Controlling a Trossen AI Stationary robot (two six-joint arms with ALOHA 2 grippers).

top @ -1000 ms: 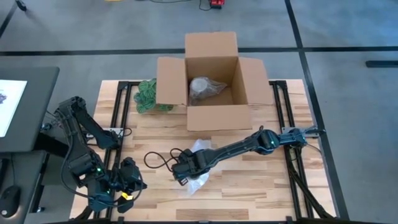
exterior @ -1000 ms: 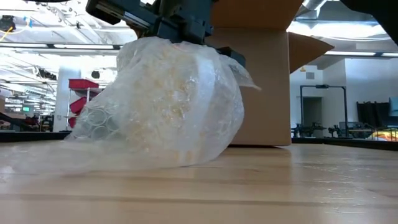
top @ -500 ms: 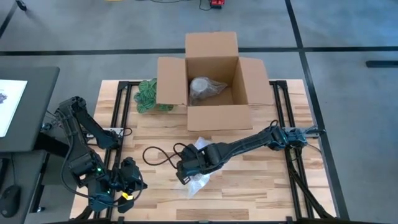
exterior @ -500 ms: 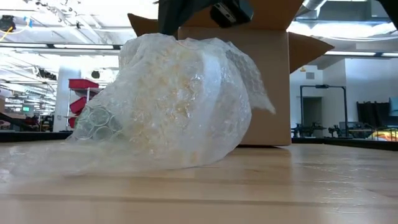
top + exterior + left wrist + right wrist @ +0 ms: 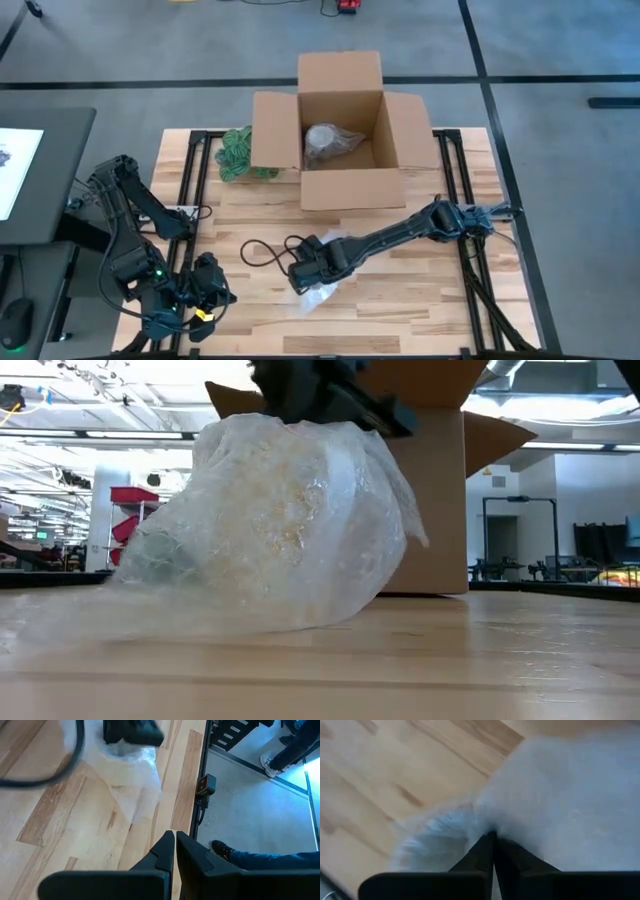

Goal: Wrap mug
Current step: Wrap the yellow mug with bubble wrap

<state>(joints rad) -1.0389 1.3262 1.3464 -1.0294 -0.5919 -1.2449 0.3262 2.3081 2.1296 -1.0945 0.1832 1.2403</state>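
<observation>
My left gripper (image 5: 205, 290) sat parked at seven o'clock, fingers together. My right gripper (image 5: 308, 275), fingers pressed together on the bubble wrap (image 5: 280, 520), had slid back over the mug bundle at six o'clock, tucking wrap down.

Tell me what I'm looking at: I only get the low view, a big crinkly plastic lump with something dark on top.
Observer: The lump is a bubble-wrap bundle; the high view shows the right gripper pressed onto it from above, fingers together.
Operator: What's the brown wall behind it?
Observer: An open cardboard box. From above you can see another wrapped item already inside.
Operator: Is there a second arm?
Observer: Yes, the left gripper waits at the table's near left corner, shut and holding nothing.
Operator: Anyone nearby?
Observer: The left wrist view catches a person's shoe on the floor beside the table.
</observation>
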